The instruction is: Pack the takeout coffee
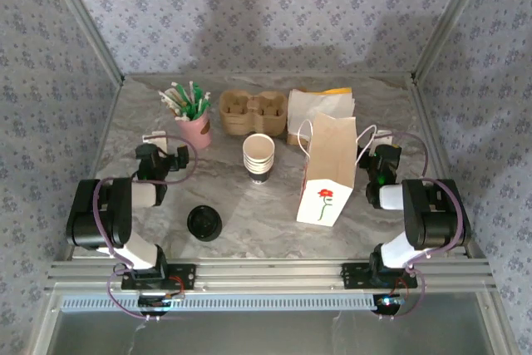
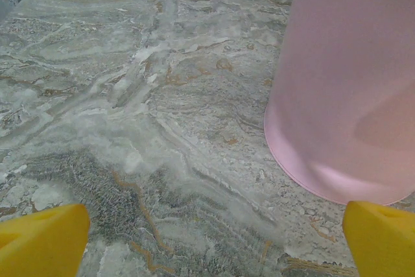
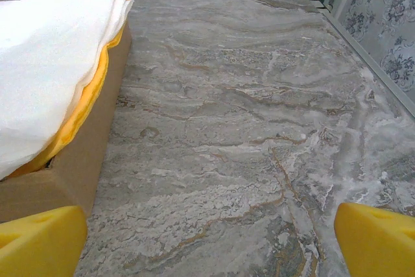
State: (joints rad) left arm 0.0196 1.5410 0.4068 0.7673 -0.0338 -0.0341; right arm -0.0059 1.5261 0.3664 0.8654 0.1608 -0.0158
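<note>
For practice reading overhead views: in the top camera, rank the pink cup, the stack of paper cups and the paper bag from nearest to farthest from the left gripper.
1. The pink cup, just beyond the left gripper, slightly to its right.
2. The stack of paper cups, in the middle.
3. The paper bag, on the right side.

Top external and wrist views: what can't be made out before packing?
Paper bag, top external: inside hidden by its own walls.
Black lid, top external: seen from above, underside hidden.
Pink cup, left wrist: cut off by top and right edges, contents out of frame.
Napkins, right wrist: cut off by left edge.
</note>
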